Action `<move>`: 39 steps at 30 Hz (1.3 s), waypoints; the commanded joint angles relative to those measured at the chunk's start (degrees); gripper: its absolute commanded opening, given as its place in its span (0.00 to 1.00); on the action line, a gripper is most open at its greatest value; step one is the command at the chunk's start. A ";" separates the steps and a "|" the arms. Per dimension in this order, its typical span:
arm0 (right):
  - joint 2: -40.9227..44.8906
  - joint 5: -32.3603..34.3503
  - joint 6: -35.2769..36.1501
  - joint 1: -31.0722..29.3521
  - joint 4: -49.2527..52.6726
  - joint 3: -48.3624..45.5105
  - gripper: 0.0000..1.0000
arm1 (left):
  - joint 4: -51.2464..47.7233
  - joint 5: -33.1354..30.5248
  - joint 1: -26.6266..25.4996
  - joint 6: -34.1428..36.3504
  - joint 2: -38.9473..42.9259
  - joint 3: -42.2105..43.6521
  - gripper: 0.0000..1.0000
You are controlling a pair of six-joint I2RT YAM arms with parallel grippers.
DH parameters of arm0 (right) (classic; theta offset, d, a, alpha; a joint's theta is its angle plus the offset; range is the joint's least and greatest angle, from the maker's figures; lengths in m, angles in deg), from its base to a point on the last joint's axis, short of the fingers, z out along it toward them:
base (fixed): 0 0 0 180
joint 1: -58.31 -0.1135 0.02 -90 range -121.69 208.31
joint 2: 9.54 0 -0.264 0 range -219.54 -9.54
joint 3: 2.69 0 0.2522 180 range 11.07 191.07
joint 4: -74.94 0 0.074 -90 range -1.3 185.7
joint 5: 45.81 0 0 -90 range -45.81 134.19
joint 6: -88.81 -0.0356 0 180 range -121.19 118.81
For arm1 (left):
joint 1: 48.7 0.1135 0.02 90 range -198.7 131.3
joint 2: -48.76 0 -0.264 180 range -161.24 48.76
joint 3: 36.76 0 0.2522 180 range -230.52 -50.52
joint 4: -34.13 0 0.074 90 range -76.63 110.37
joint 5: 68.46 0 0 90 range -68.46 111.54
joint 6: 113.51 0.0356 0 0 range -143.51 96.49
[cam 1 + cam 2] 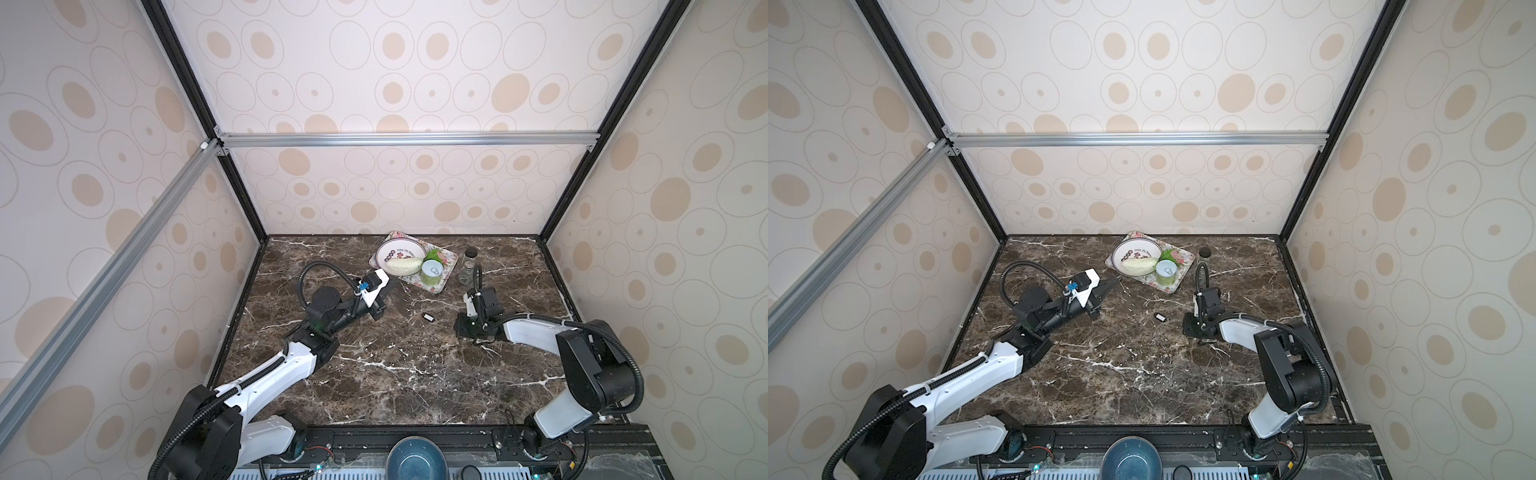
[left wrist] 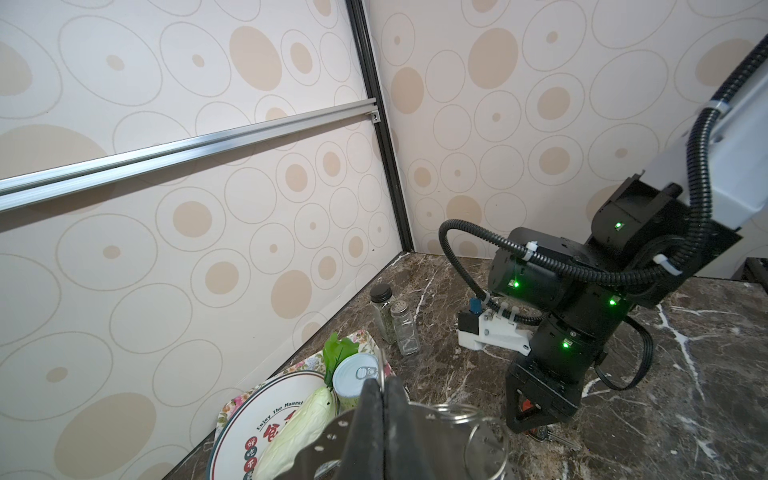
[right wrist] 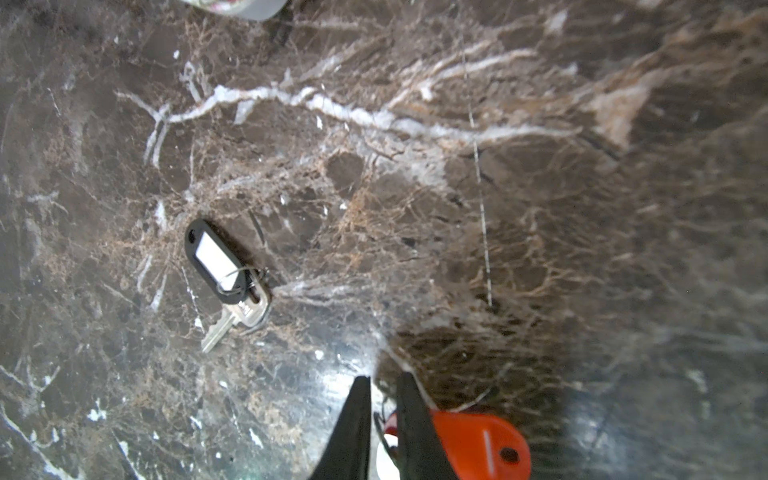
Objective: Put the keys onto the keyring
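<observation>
Right wrist — 2 keys point(image 3: 226, 286).

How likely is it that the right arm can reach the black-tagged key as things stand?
Probably yes: the black-tagged key lies on bare table near the right gripper, nothing between them. But that gripper is part open over the red-tagged key, so grasping would need a move across first.
</observation>
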 commanded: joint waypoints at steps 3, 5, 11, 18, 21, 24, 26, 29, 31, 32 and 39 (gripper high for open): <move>1.68 0.29 0.52 0.22 1.15 -1.14 0.16 | 3.33 0.64 0.20 -0.21 1.34 -0.47 0.00; 1.64 0.29 0.53 0.19 0.98 -1.03 0.15 | 3.33 0.80 0.21 -0.14 1.34 -0.48 0.00; 1.76 0.20 0.61 0.16 1.18 -1.13 0.14 | 3.33 0.81 0.20 -0.21 0.99 -0.80 0.00; 2.97 0.45 1.07 0.17 1.17 -2.15 0.15 | 3.33 0.73 0.25 -0.23 1.34 -0.47 0.00; 2.76 0.42 1.01 0.12 1.06 -2.18 0.10 | 3.33 0.77 0.28 -0.14 1.26 -0.55 0.00; 2.73 0.39 0.90 0.14 1.05 -2.14 0.07 | 3.33 0.81 0.20 -0.14 1.17 -0.71 0.00; 2.84 0.48 0.81 0.13 0.98 -2.34 0.07 | 3.33 0.89 0.22 -0.23 1.17 -0.80 0.00; 3.34 0.81 0.83 0.17 1.15 -2.59 0.05 | 3.33 0.99 0.20 -0.23 1.34 -0.59 0.00; 4.09 1.21 0.78 0.10 1.32 -2.63 0.03 | 3.33 0.89 0.22 -0.23 1.38 -0.52 0.00; 4.67 1.29 0.66 0.14 1.18 -2.50 0.01 | 3.33 0.81 0.20 -0.23 1.27 -0.46 0.00; 15.22 0.77 1.84 -0.70 -5.49 -4.78 0.00 | 3.55 1.58 0.20 -0.40 0.78 -0.85 0.00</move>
